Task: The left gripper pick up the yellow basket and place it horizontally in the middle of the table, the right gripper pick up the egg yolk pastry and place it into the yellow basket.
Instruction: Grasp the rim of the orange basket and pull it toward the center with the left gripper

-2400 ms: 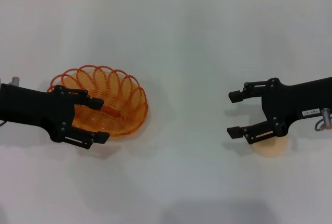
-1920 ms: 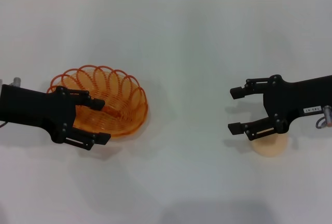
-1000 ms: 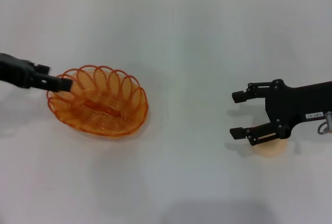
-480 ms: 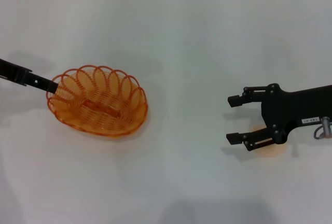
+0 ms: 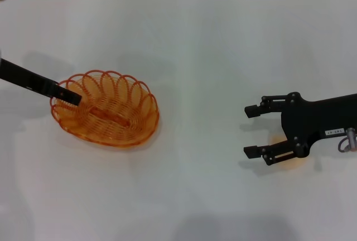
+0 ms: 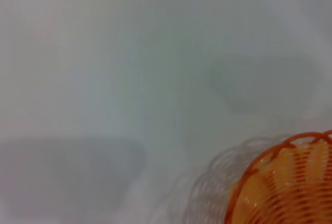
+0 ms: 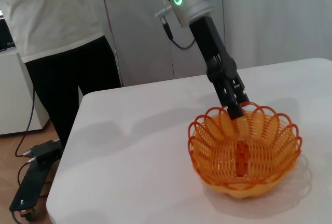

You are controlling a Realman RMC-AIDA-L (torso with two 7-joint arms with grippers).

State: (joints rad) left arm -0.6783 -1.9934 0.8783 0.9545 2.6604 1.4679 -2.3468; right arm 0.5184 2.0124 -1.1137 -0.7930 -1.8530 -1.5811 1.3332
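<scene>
White worktop (image 5: 201, 46) | right gripper (image 5: 252, 130) at 4 o'clock, jaws wide, over egg yolk pastry (image 5: 277, 140) | yellow basket (image 5: 106, 109) at 9 o'clock | left gripper (image 5: 70, 98) at its 9 o'clock rim, jaw state unclear

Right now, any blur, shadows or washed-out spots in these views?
Head view: sharp; the yellow basket and the right gripper cast soft shadows on the table, and the egg yolk pastry is mostly hidden under the gripper. Left wrist view: hazy, out of focus, only faint grey shadows and a basket edge. Right wrist view: clear, the left gripper at the basket rim.
</scene>
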